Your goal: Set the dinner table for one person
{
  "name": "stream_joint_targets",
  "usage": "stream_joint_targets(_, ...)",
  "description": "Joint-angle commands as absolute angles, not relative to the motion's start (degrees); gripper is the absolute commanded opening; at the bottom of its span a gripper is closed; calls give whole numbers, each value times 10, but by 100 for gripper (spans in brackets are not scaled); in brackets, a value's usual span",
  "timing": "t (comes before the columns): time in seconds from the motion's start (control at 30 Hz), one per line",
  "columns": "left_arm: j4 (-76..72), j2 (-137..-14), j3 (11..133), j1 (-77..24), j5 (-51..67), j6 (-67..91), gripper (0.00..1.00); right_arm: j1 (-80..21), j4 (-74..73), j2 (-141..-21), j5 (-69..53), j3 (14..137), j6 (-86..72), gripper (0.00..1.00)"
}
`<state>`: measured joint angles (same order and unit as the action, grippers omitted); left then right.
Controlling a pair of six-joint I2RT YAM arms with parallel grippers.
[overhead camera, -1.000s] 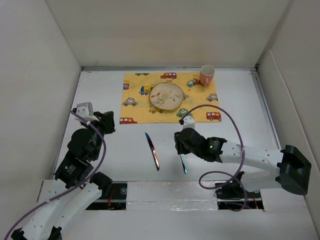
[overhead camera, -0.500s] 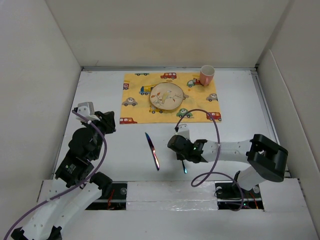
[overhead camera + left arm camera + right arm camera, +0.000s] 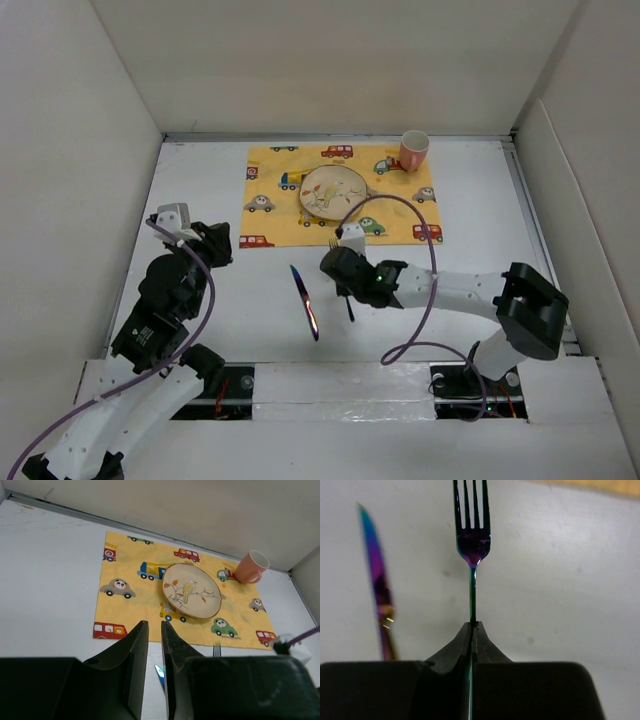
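On the white dinner table (image 3: 220, 180) a yellow mat (image 3: 275, 190) with cartoon vehicles carries a bird-patterned plate (image 3: 333, 192) and a pink mug (image 3: 413, 150). My right gripper (image 3: 338, 262) sits just in front of the mat's near edge, shut on the thin handle of an iridescent fork (image 3: 472, 540) whose tines point toward the mat. An iridescent knife (image 3: 305, 300) lies on the table to its left. My left gripper (image 3: 218, 245) hovers at the left, its jaws a narrow gap apart with nothing between them (image 3: 154, 625).
Pale panels wall the table at the left, back and right. The right arm's purple cable (image 3: 420, 240) loops above the table beside the mat's near right corner. In the right wrist view the knife (image 3: 377, 580) lies close to the left of the fork.
My right gripper has shut on the fork's handle and carried it left and toward the mat. The knife and the left arm have stayed in place.
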<state>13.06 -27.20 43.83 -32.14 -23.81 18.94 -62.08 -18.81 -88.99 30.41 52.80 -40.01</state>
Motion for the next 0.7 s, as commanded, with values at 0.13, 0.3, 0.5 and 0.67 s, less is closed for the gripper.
stream_joint_targets(0.13, 126, -272, 448, -320, -259, 210, 17, -565, -100, -1020, 283, 815, -296, 0)
stream_joint_targets(0.3, 141, -286, 454, -320, -275, 244, 30, -521, -134, -1196, 231, 1017, -305, 0)
stream_joint_targets(0.5, 146, -293, 461, -320, -250, 256, 46, -502, -246, -1365, 229, 1305, -308, 0)
stream_joint_targets(0.67, 140, -284, 454, -320, -240, 249, 47, -486, -253, -1433, 217, 1373, -314, 0)
